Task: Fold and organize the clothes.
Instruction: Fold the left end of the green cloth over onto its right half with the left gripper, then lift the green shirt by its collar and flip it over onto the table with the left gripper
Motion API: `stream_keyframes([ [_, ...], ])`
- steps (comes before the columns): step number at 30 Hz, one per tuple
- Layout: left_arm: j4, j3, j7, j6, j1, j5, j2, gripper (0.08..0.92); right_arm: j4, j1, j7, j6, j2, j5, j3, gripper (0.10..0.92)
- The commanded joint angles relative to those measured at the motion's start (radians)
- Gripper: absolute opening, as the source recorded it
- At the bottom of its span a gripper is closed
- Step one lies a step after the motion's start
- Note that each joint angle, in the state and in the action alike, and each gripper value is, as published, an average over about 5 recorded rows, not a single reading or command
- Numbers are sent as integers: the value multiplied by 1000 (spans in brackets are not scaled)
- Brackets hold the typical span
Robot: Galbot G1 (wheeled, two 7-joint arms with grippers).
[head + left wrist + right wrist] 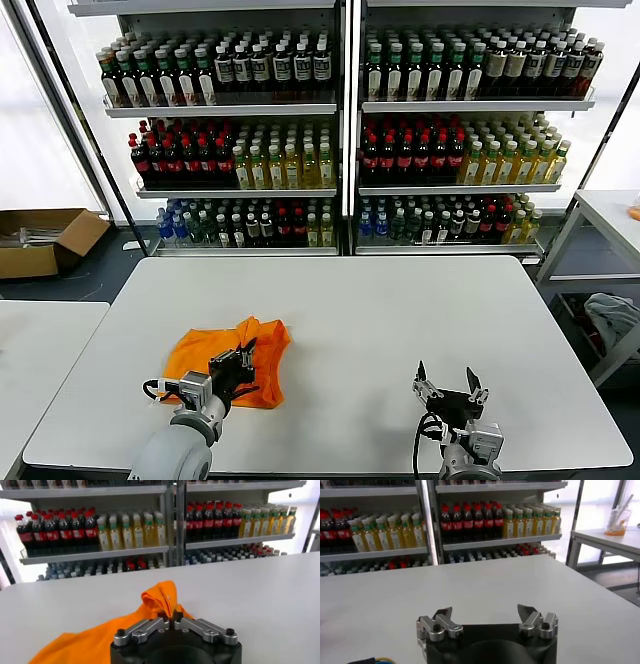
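We see two arms with rounded light-grey forearm shells, each ending in a black housing. The left tool (236,364) has silver-grey metal finger links with black pivot screws and dark tips; a black cable loops beside its wrist. The right tool (447,386) shows the same silver links, black screws and pointed dark fingertips (442,614), with a black cable curling along its forearm.
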Motion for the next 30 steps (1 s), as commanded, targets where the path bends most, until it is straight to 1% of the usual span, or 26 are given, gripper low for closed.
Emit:
stream_keyframes([
  [1,60,24,24,-36,-16,30,-10,125,-2,-1,0,1,1,-1,0,823],
  [6,77,43,32,-78,-13,3,-21,259,-4,-3,0,3,0,0,1,823],
  [10,48,61,19,-86,-12,-142,-38,372,-5,-3,-1,4,-3,1,2,823],
  [15,-57,41,-55,-85,-19,-491,-66,519,-9,0,-2,6,-10,4,4,823],
  [18,-112,6,-98,-88,-25,-573,-64,606,-16,4,-2,8,-14,7,3,823],
  [21,-126,-36,-122,-86,-22,-508,-40,693,-23,12,-2,8,-17,10,-2,823],
  [25,-72,-104,-115,-85,12,-186,8,790,-31,24,-2,7,-22,17,-10,823],
  [27,-47,-142,-101,-88,42,-84,28,814,-36,30,-3,8,-24,21,-13,823],
  [30,-29,-188,-88,-89,81,-36,49,821,-43,36,-4,9,-28,25,-18,823],
])
